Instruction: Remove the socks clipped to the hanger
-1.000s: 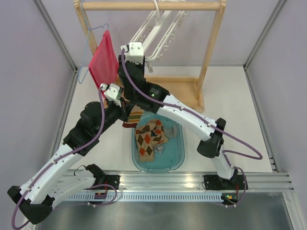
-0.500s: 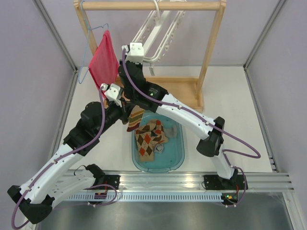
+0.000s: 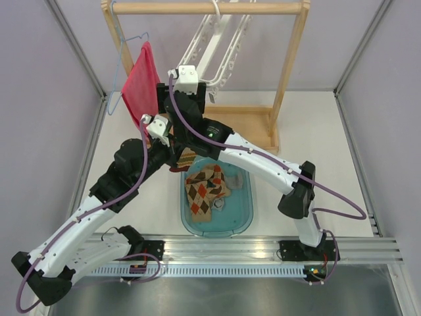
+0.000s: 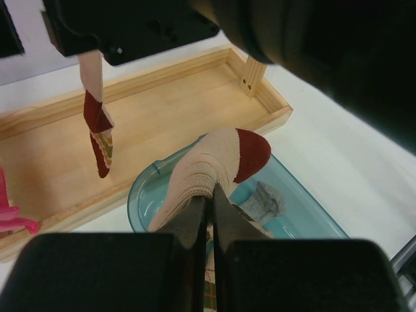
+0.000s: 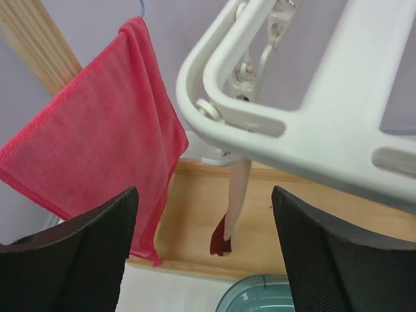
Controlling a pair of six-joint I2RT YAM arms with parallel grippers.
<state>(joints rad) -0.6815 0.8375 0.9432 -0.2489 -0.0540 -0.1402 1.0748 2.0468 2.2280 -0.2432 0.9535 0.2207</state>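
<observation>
The white hanger [image 3: 220, 39] hangs tilted from the wooden rail; its frame fills the top of the right wrist view [image 5: 305, 97]. One cream sock with a red toe [image 5: 233, 211] still dangles from a clip, and it also shows in the left wrist view [image 4: 96, 120]. My right gripper [image 5: 205, 208] is open just below the hanger frame, empty, with that sock between and beyond its fingers. My left gripper [image 4: 210, 195] is shut on a cream, red-toed sock [image 4: 218, 159], held above the far left rim of the blue tub [image 3: 242, 209]. Argyle socks [image 3: 207, 187] lie in the tub.
A red-pink cloth [image 3: 141, 82] hangs on a thin blue wire hanger [image 3: 125, 49] at the rack's left. The wooden rack [image 3: 289, 66] stands on a wooden base tray [image 3: 253, 122]. A grey sock [image 4: 263, 198] lies in the tub. Walls close in left and right.
My right gripper has opened wider, and the hanger hangs in much the same place. My left gripper has shifted slightly, still holding its sock at the tub's rim.
</observation>
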